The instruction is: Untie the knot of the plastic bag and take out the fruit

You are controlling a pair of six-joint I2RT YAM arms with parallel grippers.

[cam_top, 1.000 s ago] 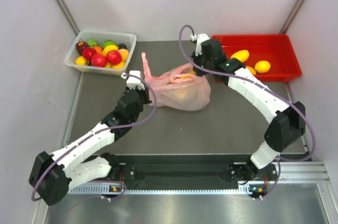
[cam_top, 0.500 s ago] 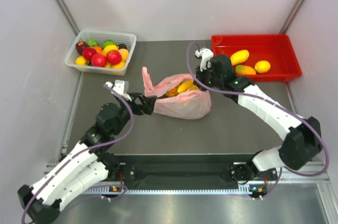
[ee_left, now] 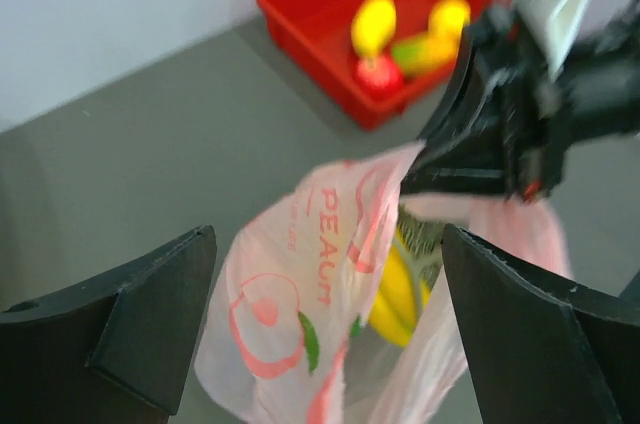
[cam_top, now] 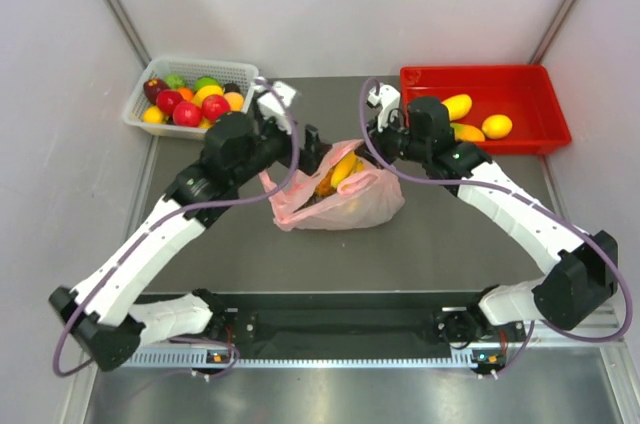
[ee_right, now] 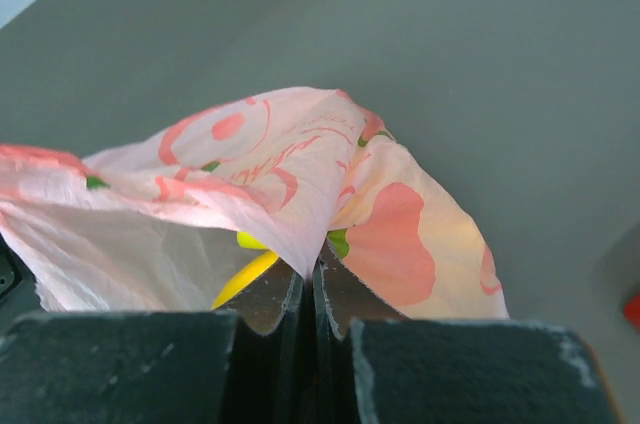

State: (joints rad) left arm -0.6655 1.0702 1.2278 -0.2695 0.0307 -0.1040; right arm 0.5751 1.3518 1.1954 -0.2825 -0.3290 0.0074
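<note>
As R gripper (ee_right: 312, 279) pinches rim, pink bag (cam_top: 350, 206) shows bananas (cam_top: 341, 170).

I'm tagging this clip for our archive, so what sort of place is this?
Probably a robot test cell: plain white panels wall in a grey table, with a filled white basket and a red bin at its far corners.

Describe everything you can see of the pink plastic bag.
The plastic bag is thin translucent pink film printed with red fruit shapes, green leaves and red lettering. It lies crumpled on the grey table between the arms, mouth open upward, yellow bananas showing inside. The right gripper is shut on a fold of its rim, holding that edge up. The left gripper hangs open above the mouth, gripping nothing.
</note>
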